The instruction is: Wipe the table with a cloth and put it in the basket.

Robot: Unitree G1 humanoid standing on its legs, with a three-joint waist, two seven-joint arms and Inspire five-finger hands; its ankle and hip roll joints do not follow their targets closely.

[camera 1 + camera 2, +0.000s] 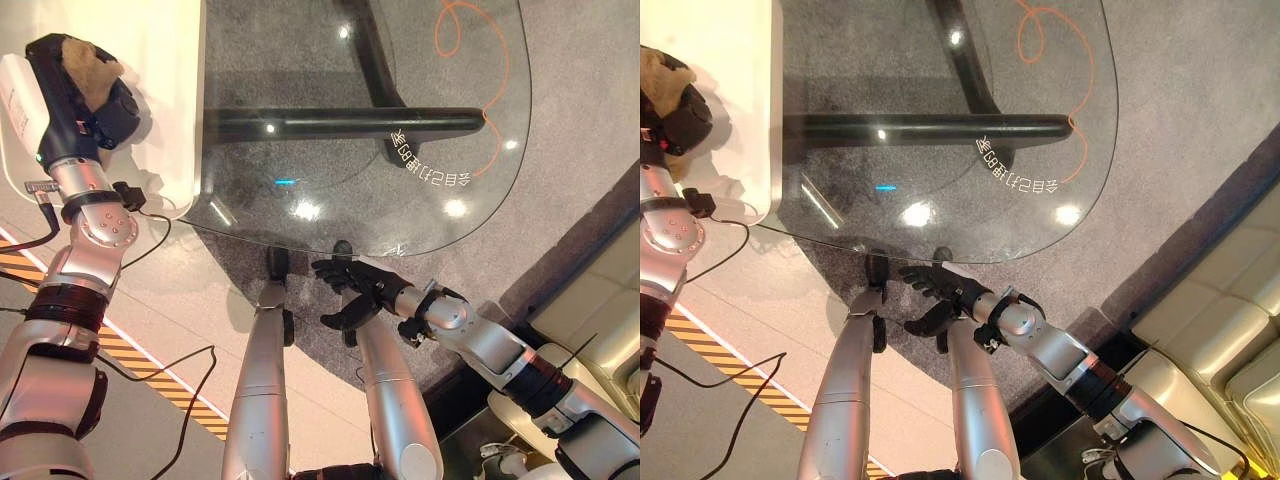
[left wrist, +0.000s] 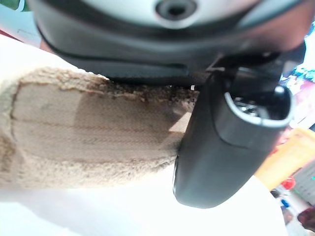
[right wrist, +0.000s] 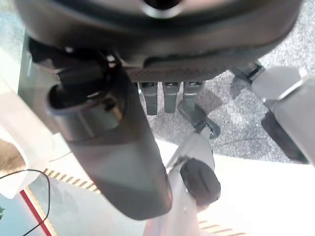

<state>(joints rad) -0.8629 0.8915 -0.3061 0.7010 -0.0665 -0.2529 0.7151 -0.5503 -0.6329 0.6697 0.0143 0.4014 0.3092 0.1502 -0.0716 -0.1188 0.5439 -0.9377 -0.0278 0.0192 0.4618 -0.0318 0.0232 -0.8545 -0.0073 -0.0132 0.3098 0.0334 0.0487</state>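
One cloth [image 1: 88, 66], tan and fuzzy, bunched in the left hand [image 1: 95, 95], fingers clenched round it; the left wrist view shows it held in the hand above the white surface [image 1: 165, 80]. That white surface sits on top of the one glass table [image 1: 400, 120], at its left edge. Right hand [image 1: 352, 290] hangs off the table's near edge, fingers [image 1: 338, 270] loosely released, grasping nothing. One orange cord [image 1: 465, 40] loops beneath the glass at the far right.

Right hand [image 3: 118, 147] hung relaxed, thumb and fingers [image 3: 170, 96] straight over grey carpet [image 3: 275, 59]; tan cloth [image 3: 10, 157] at the left edge.
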